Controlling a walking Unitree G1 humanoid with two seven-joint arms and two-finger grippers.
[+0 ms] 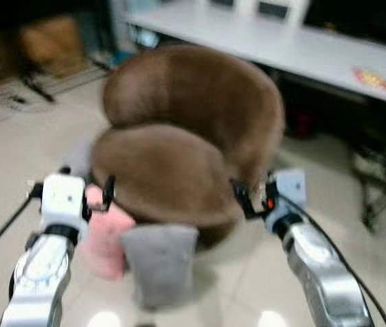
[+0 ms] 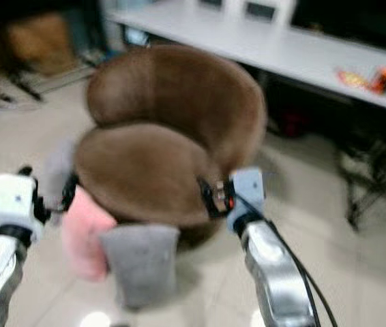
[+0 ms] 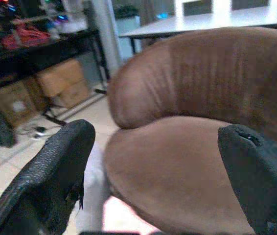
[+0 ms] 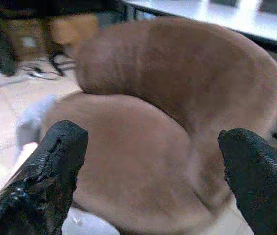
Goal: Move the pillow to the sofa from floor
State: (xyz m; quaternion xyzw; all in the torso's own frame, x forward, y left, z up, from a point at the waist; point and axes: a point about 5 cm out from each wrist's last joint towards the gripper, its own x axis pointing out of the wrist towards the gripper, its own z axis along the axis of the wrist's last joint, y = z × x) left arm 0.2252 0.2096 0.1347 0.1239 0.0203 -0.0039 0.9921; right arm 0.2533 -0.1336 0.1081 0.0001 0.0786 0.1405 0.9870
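Blurred head views; pink pillow (image 1: 108, 235) partly behind grey pillow (image 1: 159, 262) and left arm.

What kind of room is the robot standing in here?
Probably a home living or work room: a round brown sofa chair on pale floor tiles, a long white table behind it, and cardboard boxes under a cluttered desk.

Head pair downward, wrist views close, all on sofa (image 1: 193, 136).

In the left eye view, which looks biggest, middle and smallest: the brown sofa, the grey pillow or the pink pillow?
1. brown sofa, by far the largest.
2. grey pillow.
3. pink pillow, though the left arm hides part of it, so the two pillows may be closer in size.
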